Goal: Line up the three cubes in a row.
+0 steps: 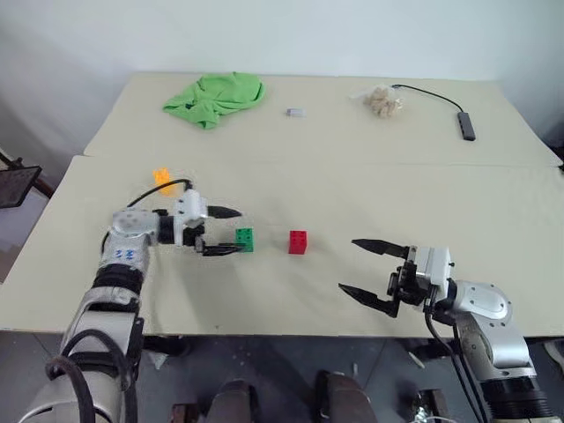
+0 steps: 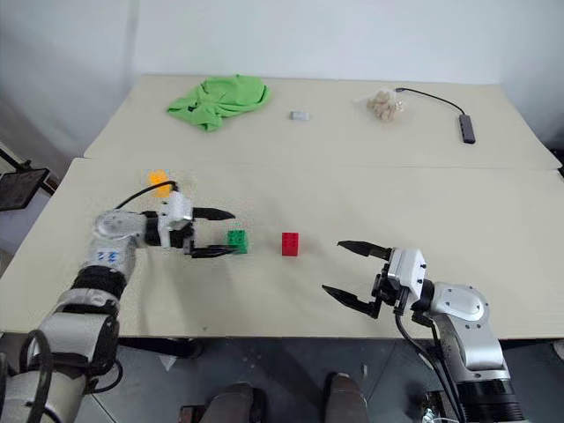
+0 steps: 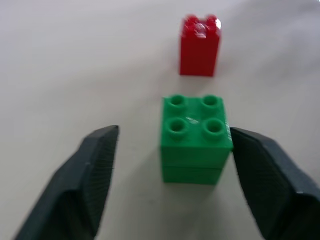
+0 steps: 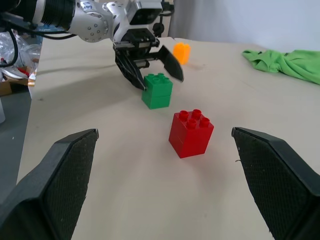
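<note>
— What is the furniture?
— Two beige tables pushed edge to edge, the far one against a plain white wall.
— And the floor?
— Dark grey floor under the near edge; soft, even light.

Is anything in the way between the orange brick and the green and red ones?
Nothing lies on the table between them, but the left gripper hangs by the green brick, on the orange brick's side. The red brick sits beyond.
</note>
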### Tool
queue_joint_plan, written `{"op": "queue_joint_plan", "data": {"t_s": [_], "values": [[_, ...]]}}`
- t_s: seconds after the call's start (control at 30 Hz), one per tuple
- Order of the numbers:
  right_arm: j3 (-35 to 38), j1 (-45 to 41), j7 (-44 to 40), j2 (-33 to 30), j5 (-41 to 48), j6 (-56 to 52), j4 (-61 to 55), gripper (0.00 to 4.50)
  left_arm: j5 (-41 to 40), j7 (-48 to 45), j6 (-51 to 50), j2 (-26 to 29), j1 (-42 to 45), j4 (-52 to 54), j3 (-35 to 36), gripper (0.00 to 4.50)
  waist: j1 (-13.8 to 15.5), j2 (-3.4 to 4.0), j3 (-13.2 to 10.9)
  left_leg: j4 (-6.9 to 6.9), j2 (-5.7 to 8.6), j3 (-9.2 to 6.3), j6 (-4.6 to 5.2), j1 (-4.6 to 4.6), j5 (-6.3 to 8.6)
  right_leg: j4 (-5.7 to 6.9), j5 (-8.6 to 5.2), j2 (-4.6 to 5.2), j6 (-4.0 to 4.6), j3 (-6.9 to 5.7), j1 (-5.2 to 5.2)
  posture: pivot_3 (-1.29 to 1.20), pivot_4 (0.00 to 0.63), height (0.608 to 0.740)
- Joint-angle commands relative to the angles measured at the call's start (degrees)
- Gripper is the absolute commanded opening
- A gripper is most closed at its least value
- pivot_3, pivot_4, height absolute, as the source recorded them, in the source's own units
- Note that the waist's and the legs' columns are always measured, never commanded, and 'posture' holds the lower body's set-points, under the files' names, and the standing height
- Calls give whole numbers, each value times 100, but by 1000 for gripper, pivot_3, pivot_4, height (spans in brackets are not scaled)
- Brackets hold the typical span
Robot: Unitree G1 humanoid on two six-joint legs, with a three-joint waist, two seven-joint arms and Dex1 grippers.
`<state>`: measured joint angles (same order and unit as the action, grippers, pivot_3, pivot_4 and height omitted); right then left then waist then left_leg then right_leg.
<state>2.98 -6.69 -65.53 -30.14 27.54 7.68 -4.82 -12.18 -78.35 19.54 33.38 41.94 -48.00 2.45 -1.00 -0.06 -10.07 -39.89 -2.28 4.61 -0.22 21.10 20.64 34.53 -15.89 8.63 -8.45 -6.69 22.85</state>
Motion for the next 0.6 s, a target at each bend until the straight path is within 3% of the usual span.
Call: {"op": "queue_joint_plan", "data": {"t_s": [0.03,0.13,0.23,0.33,0.5,0.6], "values": [[61,-154,53,108,221,-42,-137,4500,-618,511,-678,516,-1534,1767,835,3915,-102,3,-2,7,-6,2,-3,-3,1,2,0,-2,1,1,6,0,150,740],[60,-289,48,190,298,-50,-77,4500,-903,1367,-1181,587,-2724,2963,1537,4482,-85,1,-5,9,-18,4,-9,0,5,21,-2,-4,4,3,26,0,150,740],[66,-620,142,406,467,-135,2,4500,-1231,2813,-1464,118,-3977,3771,2760,4482,-26,-5,-9,-14,-23,1,-8,8,6,26,-3,-3,8,4,21,0,150,740],[-3,-841,111,526,429,-110,92,4500,-1428,4010,-1647,-527,-4666,4386,3473,4482,17,-5,-9,-15,-25,-3,-4,0,10,18,-1,1,12,9,14,0,150,740],[-96,-1016,18,604,423,-182,109,4500,-1570,5012,-1956,-1280,-5183,5306,3586,4482,159,-7,-8,-17,-25,1,-6,2,14,22,1,0,14,3,15,0,150,740],[-77,-1135,22,604,358,-116,209,4500,-1497,5604,-2207,-1624,-4908,5581,3240,4482,198,-7,-7,-18,-25,5,-6,0,14,21,3,-3,20,5,15,0,150,740]]}}
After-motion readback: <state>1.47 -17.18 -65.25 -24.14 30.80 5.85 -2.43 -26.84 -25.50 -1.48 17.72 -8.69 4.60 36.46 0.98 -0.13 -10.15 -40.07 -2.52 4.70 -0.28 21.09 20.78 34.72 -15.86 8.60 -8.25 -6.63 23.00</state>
